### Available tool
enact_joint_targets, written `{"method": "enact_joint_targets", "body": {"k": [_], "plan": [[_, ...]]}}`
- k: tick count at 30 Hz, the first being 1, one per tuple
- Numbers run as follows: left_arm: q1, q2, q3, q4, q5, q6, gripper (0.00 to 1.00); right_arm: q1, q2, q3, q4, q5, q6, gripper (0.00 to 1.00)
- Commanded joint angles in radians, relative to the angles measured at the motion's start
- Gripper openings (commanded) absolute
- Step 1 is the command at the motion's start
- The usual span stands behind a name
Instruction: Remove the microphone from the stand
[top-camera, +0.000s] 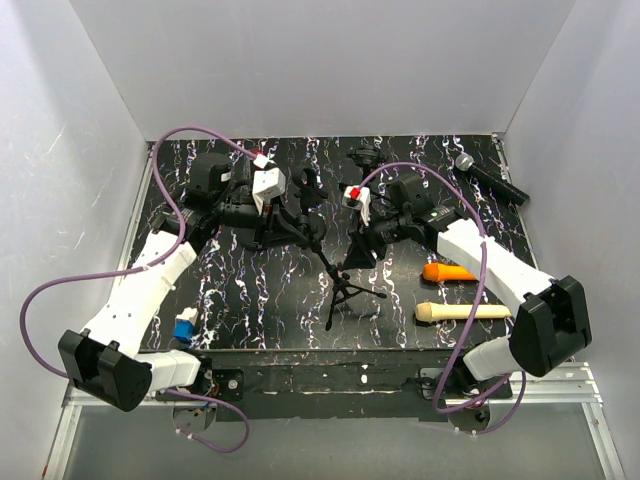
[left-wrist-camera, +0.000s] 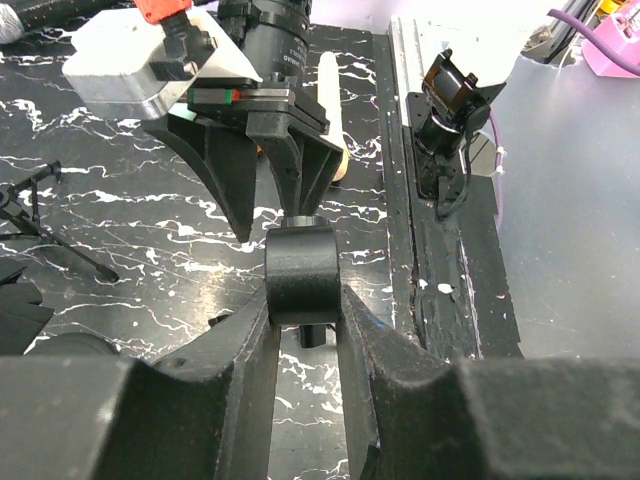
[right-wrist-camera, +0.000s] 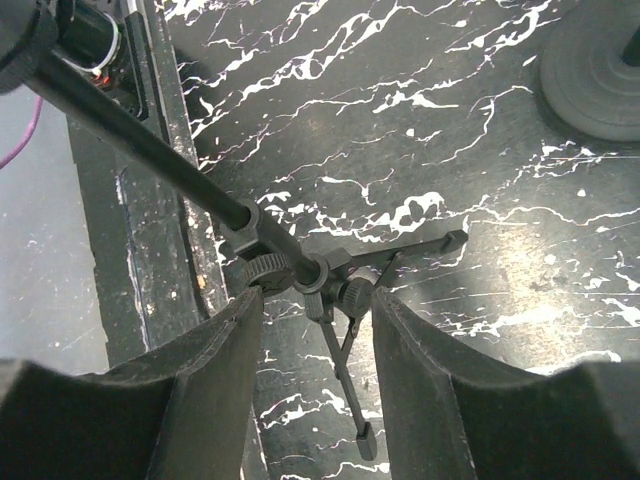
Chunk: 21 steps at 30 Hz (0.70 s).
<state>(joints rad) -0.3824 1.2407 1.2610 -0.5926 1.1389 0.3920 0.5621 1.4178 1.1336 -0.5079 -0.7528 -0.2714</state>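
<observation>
**Microphone** (top-camera: 492, 182): a black handle with a silver mesh head. It lies flat near the far right corner of the table (top-camera: 250, 290), well apart from the stand and from both of your grippers.

**Stand** (top-camera: 345, 288): a slim black tripod near the table's centre, legs splayed. Its thin pole leans up toward the far left and ends in a short, smooth black tubular clip (left-wrist-camera: 300, 270).

**Left gripper** (left-wrist-camera: 303, 300): your left arm reaches forward and inward from the near left corner. Its jaws are closed on the clip, with a matte black finger pressed to each side.

**Right gripper** (right-wrist-camera: 318, 300): your right arm stretches from the near right corner toward the centre, wrist pointing down. Its jaws are part open and empty just short of the stand's hub, with the knurled knobs beyond the fingertips.

**Surroundings**: the tabletop is black with white marbled veins.
- An orange carrot-shaped piece (top-camera: 448, 271) and a cream cylinder (top-camera: 462, 312) lie near right.
- A small blue object (top-camera: 185, 325) sits near left.
- A dark round disc (right-wrist-camera: 600, 70) rests further back.
- Plain white walls (top-camera: 300, 60) enclose three sides.
- Purple cables (top-camera: 40, 300) loop off both arms.
</observation>
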Motion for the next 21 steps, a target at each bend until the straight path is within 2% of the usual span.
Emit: {"method": "enact_joint_targets", "body": {"k": [1, 6, 12, 18, 21], "plan": [[-0.006, 0.000, 0.005, 0.004, -0.024, 0.004, 0.00, -0.004, 0.003, -0.014, 0.055, 0.052, 0.018, 0.54], [-0.006, 0.003, 0.006, 0.017, -0.027, -0.008, 0.00, -0.004, -0.017, -0.078, 0.048, 0.176, -0.023, 0.54], [-0.006, 0.008, 0.008, 0.045, -0.025, -0.033, 0.00, -0.004, -0.071, -0.139, 0.013, 0.239, -0.091, 0.53], [-0.010, 0.023, 0.002, 0.100, -0.022, -0.088, 0.00, -0.004, -0.149, -0.115, -0.089, 0.259, -0.144, 0.53], [-0.021, 0.037, -0.012, 0.154, -0.071, -0.165, 0.00, -0.004, -0.178, -0.071, -0.161, 0.262, -0.161, 0.52]]}}
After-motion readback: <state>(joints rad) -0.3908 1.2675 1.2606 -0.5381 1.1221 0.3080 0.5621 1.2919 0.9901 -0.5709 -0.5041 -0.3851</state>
